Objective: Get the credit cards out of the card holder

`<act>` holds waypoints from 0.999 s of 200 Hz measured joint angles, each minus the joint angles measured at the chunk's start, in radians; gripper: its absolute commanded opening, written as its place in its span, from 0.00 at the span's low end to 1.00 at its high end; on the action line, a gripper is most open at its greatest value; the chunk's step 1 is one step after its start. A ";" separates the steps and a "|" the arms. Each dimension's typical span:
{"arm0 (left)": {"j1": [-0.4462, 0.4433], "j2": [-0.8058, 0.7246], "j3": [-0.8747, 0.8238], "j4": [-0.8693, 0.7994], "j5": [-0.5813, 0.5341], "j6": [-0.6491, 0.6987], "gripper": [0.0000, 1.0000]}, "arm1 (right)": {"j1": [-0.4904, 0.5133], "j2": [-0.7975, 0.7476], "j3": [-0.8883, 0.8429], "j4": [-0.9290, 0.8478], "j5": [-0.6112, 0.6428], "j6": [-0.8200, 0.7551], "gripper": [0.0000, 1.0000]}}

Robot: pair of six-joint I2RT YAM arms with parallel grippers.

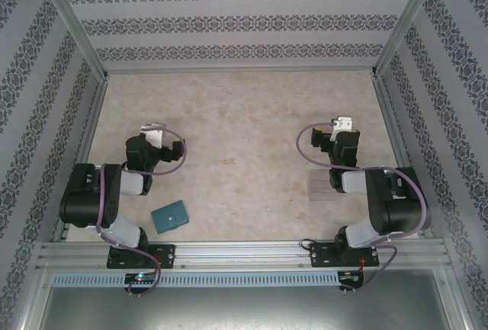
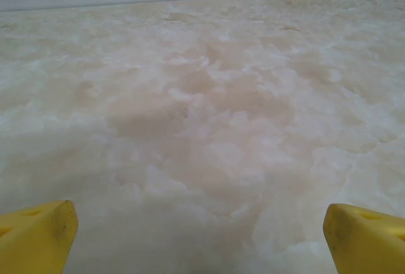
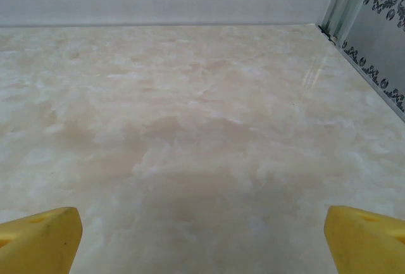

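**Both hands wide open, card holder lying alone on the worktop**

A pale, marbled worktop (image 1: 244, 116) is seen from above, enclosed on three sides by walls (image 1: 244, 17) covered with dark patterned bands. An aluminium rail (image 1: 244, 252) runs along the near edge, just on the near side of the card holder (image 1: 169, 216).

The left arm (image 1: 88, 197) is folded just to the left of the card holder, and its base is bolted to the rail close beside it. The right arm (image 1: 393, 204) is folded well apart from the card holder, on its right.

The left hand (image 1: 162, 143) is held beyond the card holder, near it and not touching it. In the left wrist view its yellow fingers (image 2: 35, 236) are spread to the two lower corners, and nothing but bare worktop is seen between them. The hand is fully open and nothing is held.

The right hand (image 1: 343, 141) is held far to the right of the card holder and somewhat beyond it. Its yellow fingers (image 3: 38, 239) are spread just as wide over bare worktop, so this hand is fully open too, and nothing is gripped.

A clear plastic box (image 1: 322, 189) stands well to the right of the card holder, partly under the right arm.

The card holder itself is a small, flat, teal piece. It lies on the worktop, turned slightly askew, and is touched by neither hand.
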 measured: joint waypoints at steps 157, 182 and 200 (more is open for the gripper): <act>0.000 0.000 0.000 0.000 -0.020 0.000 1.00 | 0.000 0.000 0.000 0.000 0.000 0.000 0.98; 0.000 0.000 0.000 -0.001 -0.066 -0.010 1.00 | 0.000 0.000 0.000 0.000 0.000 0.000 0.98; 0.000 0.000 0.001 -0.001 -0.097 -0.021 1.00 | 0.000 0.000 0.000 0.000 0.000 0.000 0.98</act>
